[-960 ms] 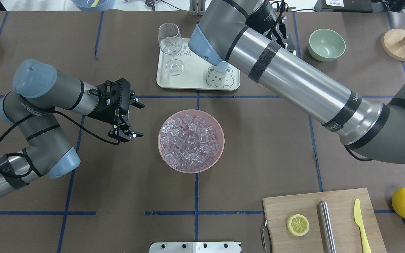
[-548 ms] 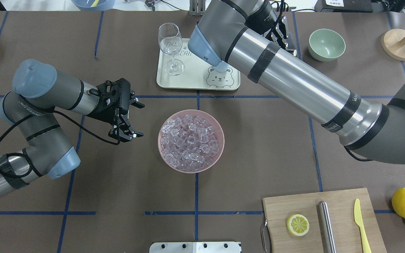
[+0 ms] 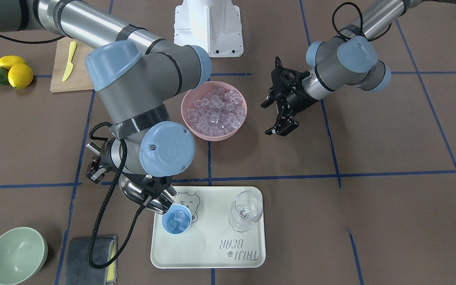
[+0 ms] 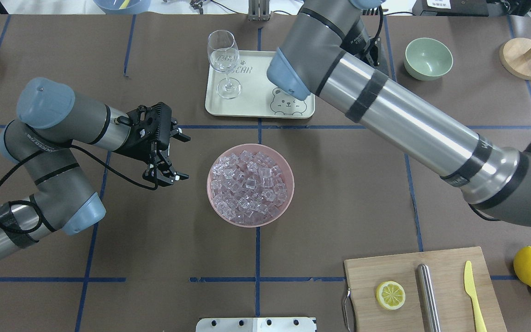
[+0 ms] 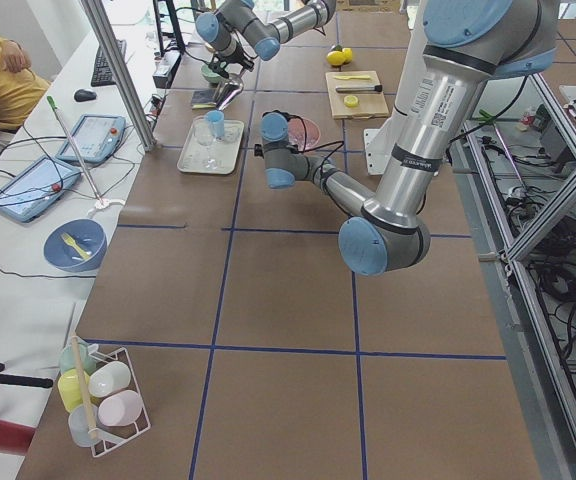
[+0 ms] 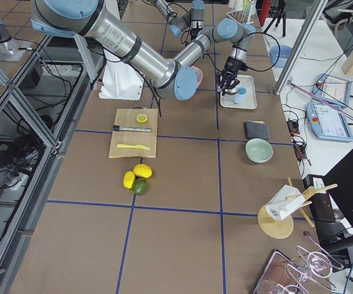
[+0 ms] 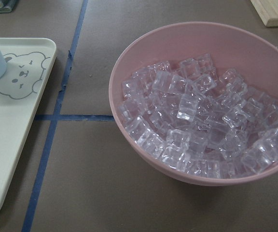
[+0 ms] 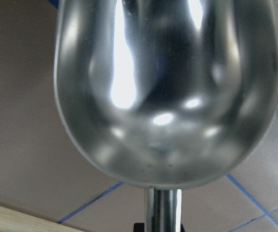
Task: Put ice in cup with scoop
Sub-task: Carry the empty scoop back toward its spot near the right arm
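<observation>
Gripping one shiny steel scoop (image 3: 133, 194) by its thin handle, the right gripper (image 3: 157, 189) holds the empty trough just beside one small light-blue cup (image 3: 176, 221) on a cream tray (image 3: 212, 253). At least two clear ice cubes (image 3: 178, 216) lie in the cup. One stemmed wine glass (image 3: 245, 211) shares the tray. The left gripper (image 4: 186, 157) hangs spread and empty near one pink bowl (image 4: 288, 184) heaped with cubes. In the overhead view the right arm hides the cup.

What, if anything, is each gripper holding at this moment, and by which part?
The right gripper holds the shiny stainless-steel scoop by its thin straight handle; the left gripper is open and empty.
</observation>
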Motion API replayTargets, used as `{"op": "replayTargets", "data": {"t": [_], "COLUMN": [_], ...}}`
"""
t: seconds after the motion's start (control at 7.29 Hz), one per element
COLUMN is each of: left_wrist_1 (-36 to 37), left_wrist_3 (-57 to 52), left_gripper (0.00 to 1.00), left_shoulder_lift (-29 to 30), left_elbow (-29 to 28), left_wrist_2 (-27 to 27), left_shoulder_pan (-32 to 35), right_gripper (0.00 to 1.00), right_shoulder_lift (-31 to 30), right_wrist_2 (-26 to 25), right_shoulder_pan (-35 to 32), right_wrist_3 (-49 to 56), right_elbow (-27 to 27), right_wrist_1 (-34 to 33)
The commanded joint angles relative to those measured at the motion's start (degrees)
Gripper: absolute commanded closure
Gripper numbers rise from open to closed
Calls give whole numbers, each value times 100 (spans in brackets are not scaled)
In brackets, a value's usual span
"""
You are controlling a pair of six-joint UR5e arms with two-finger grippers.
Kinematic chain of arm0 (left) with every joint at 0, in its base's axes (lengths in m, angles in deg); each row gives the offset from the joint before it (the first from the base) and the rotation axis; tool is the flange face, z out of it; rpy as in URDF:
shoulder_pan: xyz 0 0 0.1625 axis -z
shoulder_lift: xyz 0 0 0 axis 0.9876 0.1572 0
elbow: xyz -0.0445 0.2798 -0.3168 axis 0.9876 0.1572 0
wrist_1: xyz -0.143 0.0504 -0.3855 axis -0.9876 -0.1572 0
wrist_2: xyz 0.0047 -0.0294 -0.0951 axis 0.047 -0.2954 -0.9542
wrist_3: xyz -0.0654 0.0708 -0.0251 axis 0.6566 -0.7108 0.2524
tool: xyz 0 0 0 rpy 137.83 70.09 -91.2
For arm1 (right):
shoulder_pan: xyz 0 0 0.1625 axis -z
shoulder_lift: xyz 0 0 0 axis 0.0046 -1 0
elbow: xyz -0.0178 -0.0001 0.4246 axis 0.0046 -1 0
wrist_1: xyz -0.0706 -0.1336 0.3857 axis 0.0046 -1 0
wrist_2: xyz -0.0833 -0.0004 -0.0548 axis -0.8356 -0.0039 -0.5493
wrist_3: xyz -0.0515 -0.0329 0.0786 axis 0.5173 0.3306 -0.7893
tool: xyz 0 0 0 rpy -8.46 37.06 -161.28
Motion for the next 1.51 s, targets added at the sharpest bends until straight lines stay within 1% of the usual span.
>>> {"op": "replayTargets", "data": {"t": [0.0, 0.14, 0.27, 0.41, 0.55, 0.69, 0.82, 0.96, 1.1, 1.23, 1.37], "left_wrist_1": [9, 9, 9, 9, 17, 17, 17, 17, 26, 26, 35], "left_wrist_3": [2, 2, 2, 2, 2, 2, 2, 2, 2, 2, 2], "left_gripper": [0, 0, 0, 0, 0, 0, 0, 0, 0, 0, 0], "left_shoulder_lift": [-18, -18, -18, -18, -18, -18, -18, -18, -18, -10, -10], "left_elbow": [-4, -4, -4, -4, -4, -4, -4, -4, -13, -13, -13], "left_wrist_2": [5, 5, 5, 5, 5, 13, 13, 13, 13, 13, 13], "left_shoulder_pan": [9, 18, 26, 26, 26, 26, 61, 105, 114, 140, 158], "right_gripper": [100, 100, 100, 100, 100, 100, 100, 100, 100, 100, 100], "right_shoulder_lift": [-1088, -1484, -1992, -2920, -3695, -4059, -4507, -4833, -5071, -5535, -6079], "right_wrist_2": [910, 1151, 1214, 1276, 1285, 1276, 1320, 1485, 1565, 1601, 1593], "right_shoulder_pan": [-337, -426, -462, -445, -445, -401, -392, -383, -375, -366, -192], "right_wrist_3": [-740, -933, -1579, -2447, -3413, -3788, -3905, -3993, -4246, -4336, -4537], "right_elbow": [1148, 1630, 2340, 3504, 4273, 4498, 4683, 4746, 4799, 4799, 4764], "right_wrist_1": [530, 540, 540, 819, 1300, 1627, 1735, 1762, 2032, 2835, 3731]}}
